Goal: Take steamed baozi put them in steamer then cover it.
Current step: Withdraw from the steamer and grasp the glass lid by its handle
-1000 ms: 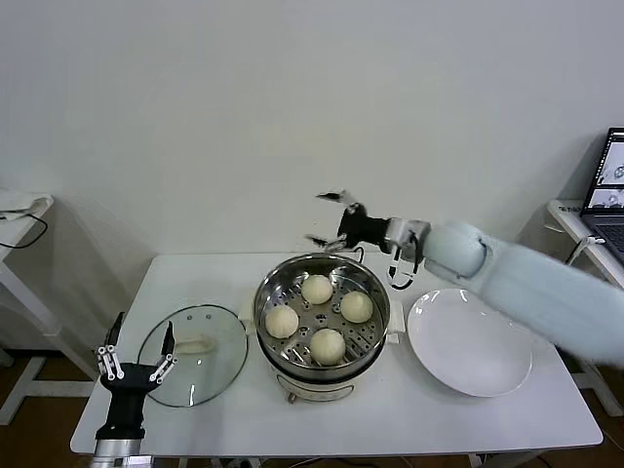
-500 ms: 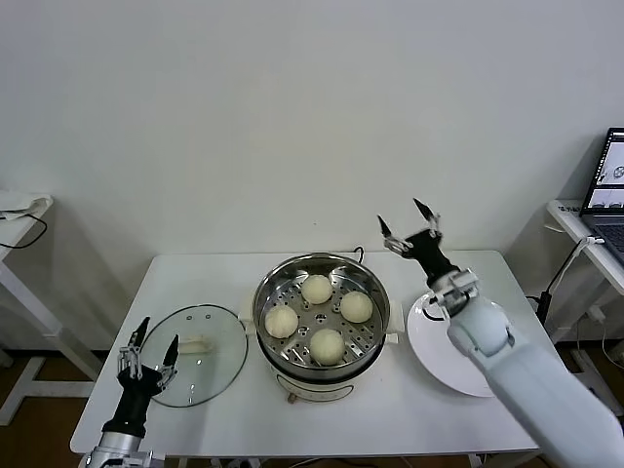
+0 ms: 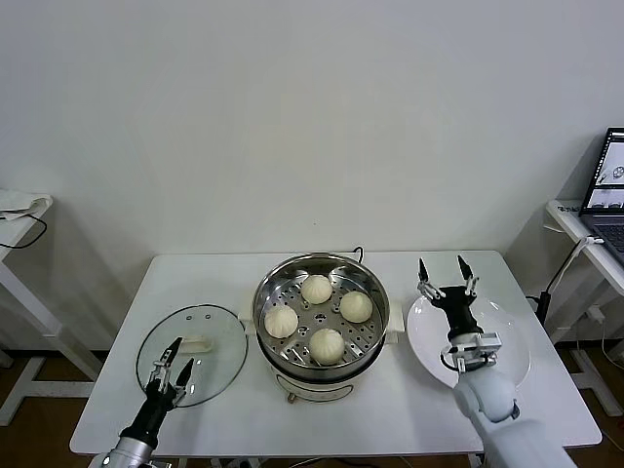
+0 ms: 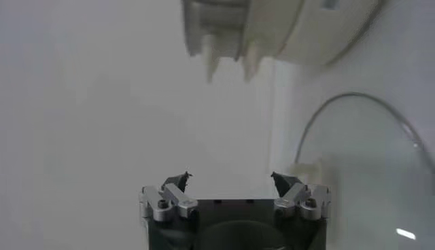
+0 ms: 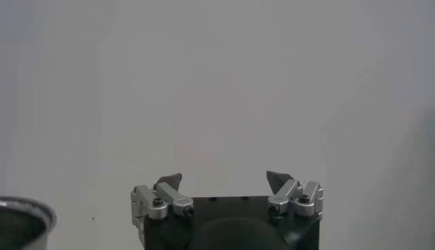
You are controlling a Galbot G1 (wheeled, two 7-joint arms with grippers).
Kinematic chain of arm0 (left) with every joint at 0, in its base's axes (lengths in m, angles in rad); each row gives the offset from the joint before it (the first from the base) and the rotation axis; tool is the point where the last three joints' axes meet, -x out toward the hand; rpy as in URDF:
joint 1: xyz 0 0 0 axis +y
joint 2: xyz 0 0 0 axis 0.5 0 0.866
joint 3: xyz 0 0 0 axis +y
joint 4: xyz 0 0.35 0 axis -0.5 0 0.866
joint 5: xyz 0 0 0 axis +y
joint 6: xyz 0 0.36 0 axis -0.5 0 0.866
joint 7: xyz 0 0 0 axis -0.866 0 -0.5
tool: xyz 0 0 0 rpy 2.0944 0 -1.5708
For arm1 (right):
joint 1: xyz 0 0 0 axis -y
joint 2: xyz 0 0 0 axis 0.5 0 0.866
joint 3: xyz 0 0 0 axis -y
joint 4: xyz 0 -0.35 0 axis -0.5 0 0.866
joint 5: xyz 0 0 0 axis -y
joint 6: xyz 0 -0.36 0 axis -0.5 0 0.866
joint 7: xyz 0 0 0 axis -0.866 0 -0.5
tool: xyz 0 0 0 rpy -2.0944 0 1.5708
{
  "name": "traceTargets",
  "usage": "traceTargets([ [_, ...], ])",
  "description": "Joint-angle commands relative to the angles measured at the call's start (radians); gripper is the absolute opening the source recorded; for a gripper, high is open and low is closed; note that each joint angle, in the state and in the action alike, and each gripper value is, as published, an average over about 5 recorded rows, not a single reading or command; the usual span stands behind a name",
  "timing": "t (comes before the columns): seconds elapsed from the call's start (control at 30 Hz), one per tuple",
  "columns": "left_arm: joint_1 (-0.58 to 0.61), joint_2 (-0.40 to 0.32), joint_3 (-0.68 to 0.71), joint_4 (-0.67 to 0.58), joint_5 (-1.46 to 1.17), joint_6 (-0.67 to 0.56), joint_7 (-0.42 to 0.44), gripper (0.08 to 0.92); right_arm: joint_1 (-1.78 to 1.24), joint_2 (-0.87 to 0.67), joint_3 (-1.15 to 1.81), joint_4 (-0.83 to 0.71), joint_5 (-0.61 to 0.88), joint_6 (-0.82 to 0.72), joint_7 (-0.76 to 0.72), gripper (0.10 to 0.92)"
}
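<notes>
Four cream-white baozi (image 3: 319,315) lie on the perforated tray inside the shiny steel steamer (image 3: 265,292) at the table's middle. The clear glass cover (image 3: 219,343) with its cream handle (image 3: 198,344) lies flat on the table left of the steamer; it also shows in the left wrist view (image 4: 353,170). My left gripper (image 3: 172,363) is open and empty, low at the cover's front edge, and shows in its own wrist view (image 4: 231,180). My right gripper (image 3: 444,264) is open and empty, raised over the white plate, pointing forward; it also shows in its own wrist view (image 5: 224,180).
An empty white plate (image 3: 507,363) lies right of the steamer. The steamer's white base (image 4: 272,34) shows in the left wrist view. A laptop (image 3: 609,190) sits on a side table at the far right. Another side table (image 3: 19,210) stands at the far left.
My right arm has swung from behind the steamer back to the right and down over the plate, gripper open. My left gripper has shifted right and lower, toward the cover's front edge.
</notes>
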Motion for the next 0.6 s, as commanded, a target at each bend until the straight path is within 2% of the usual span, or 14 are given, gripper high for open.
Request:
traceTargets([
  [0.03, -0.095, 0.007, 0.006, 0.127, 0.120, 0.008, -0.027, 0.823, -0.106, 0.082, 0.078, -0.003, -0.037, 0.016, 0.011, 0.823],
  [0.6, -0.212, 0.000, 0.012, 0.207, 0.087, 0.047, -0.003, 0.823, -0.098, 0.094, 0.068, -0.034, -0.058, 0.025, -0.001, 0.823],
])
